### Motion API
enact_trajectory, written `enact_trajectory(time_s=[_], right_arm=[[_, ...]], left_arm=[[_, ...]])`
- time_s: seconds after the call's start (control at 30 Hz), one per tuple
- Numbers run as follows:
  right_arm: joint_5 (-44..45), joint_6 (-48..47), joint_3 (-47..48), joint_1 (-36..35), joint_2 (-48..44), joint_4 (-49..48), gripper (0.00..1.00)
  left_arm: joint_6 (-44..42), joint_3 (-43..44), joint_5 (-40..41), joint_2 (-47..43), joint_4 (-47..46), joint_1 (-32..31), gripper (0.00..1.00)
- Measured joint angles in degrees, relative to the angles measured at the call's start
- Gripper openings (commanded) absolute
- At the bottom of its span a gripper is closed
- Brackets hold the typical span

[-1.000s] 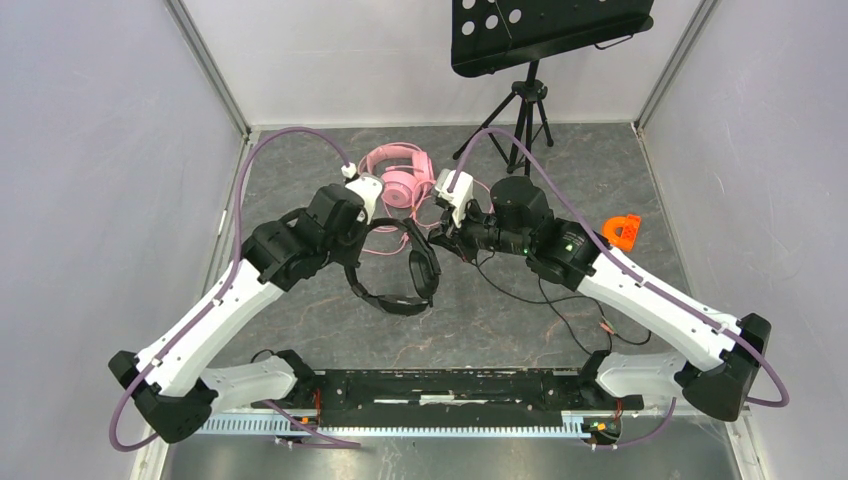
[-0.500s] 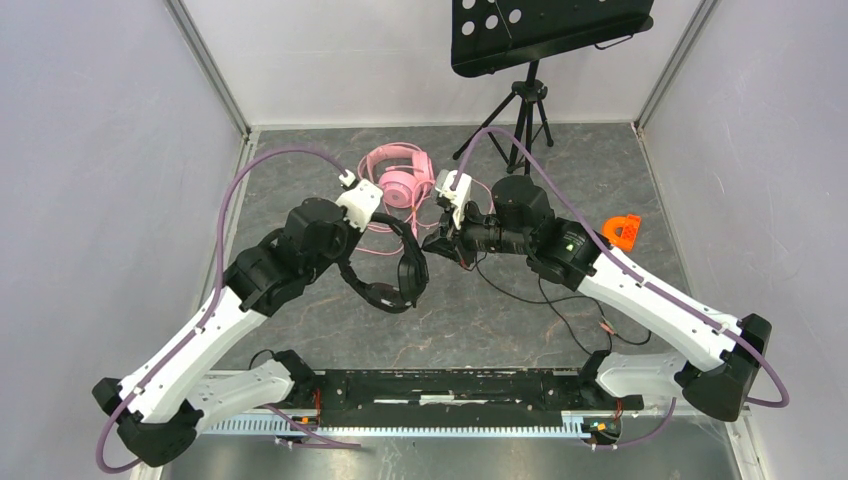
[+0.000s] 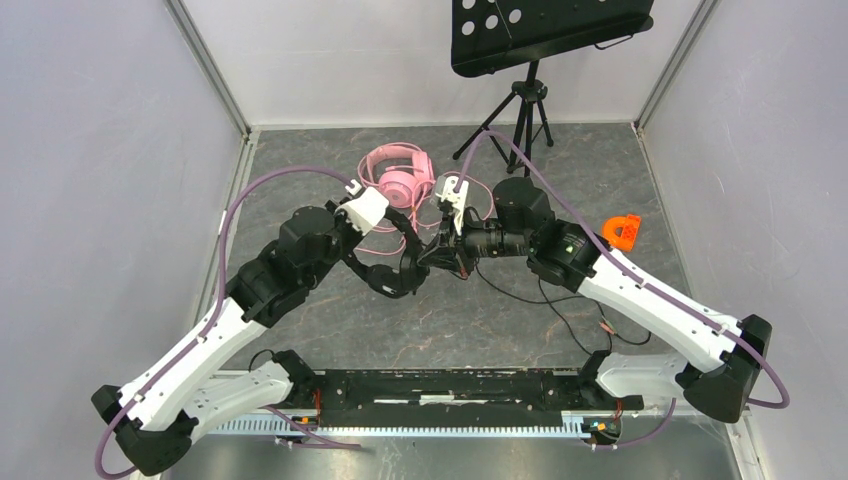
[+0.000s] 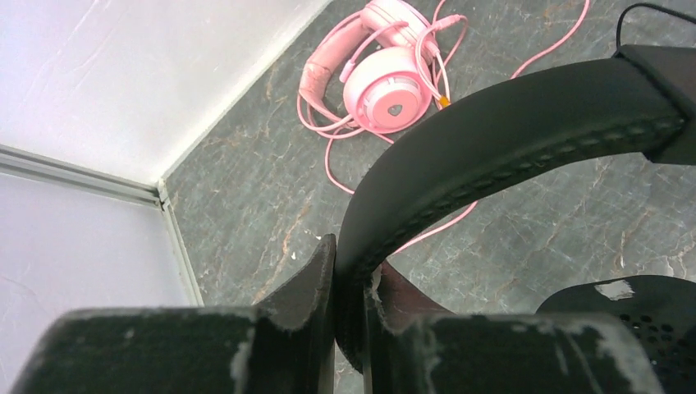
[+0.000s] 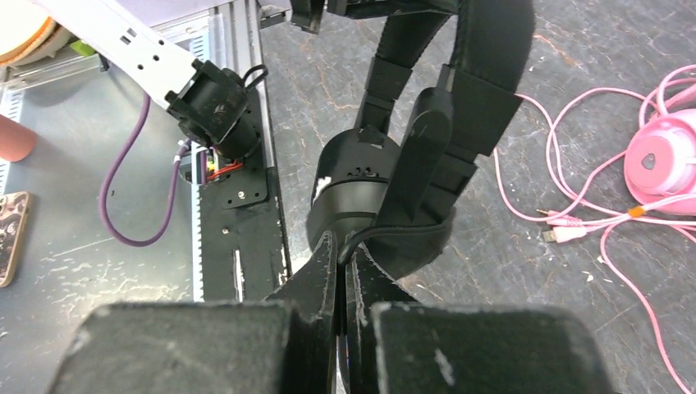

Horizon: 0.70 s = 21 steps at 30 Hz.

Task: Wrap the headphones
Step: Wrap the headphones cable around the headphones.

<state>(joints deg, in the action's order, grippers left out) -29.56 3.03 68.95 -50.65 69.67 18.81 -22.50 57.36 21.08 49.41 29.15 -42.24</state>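
On the left, the left gripper (image 4: 351, 267) is clamped on the padded headband (image 4: 509, 135) of the black headset (image 3: 400, 265), one finger on each side of the band, holding it up off the grey table (image 3: 300, 180). The headset hangs at the middle of the table between the two arms. Just beyond it, on the far side, the pink headset (image 3: 398, 178) lies flat with its pink cable (image 5: 566, 176) in loose loops around it. To the right, the right gripper (image 5: 343, 250) is pinched tight on the thin black cable (image 3: 560, 315) right at the black ear cup (image 5: 361, 193); the rest of the cable trails over the table to the near right. A music stand (image 3: 527, 100) stands at the far side, and an orange plastic piece (image 3: 622, 230) sits further right
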Motion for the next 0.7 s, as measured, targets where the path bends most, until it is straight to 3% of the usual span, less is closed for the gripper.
enact_trajectory(time_s=[0.17,0.3,0.4,0.7], right_arm=[[-2.2,1.2,-0.7,0.0,0.0,-1.3,0.01],[-3.5,5.0,-4.9,0.0,-0.4,-8.7,0.07],[-3.8,8.2,-6.9,0.0,-0.3,-14.3,0.13],[-3.7,16.2,-7.9,0.0,0.6,-28.7,0.15]], left_arm=[[-1.3,-0.2,0.2,-0.1,-2.3,0.0,0.02],[0.2,-0.2,1.4,-0.1,-2.2,0.0,0.02],[4.2,-0.2,1.5,-0.1,-1.2,0.0,0.02],[18.2,0.9,1.4,-0.3,2.8,0.0,0.02]])
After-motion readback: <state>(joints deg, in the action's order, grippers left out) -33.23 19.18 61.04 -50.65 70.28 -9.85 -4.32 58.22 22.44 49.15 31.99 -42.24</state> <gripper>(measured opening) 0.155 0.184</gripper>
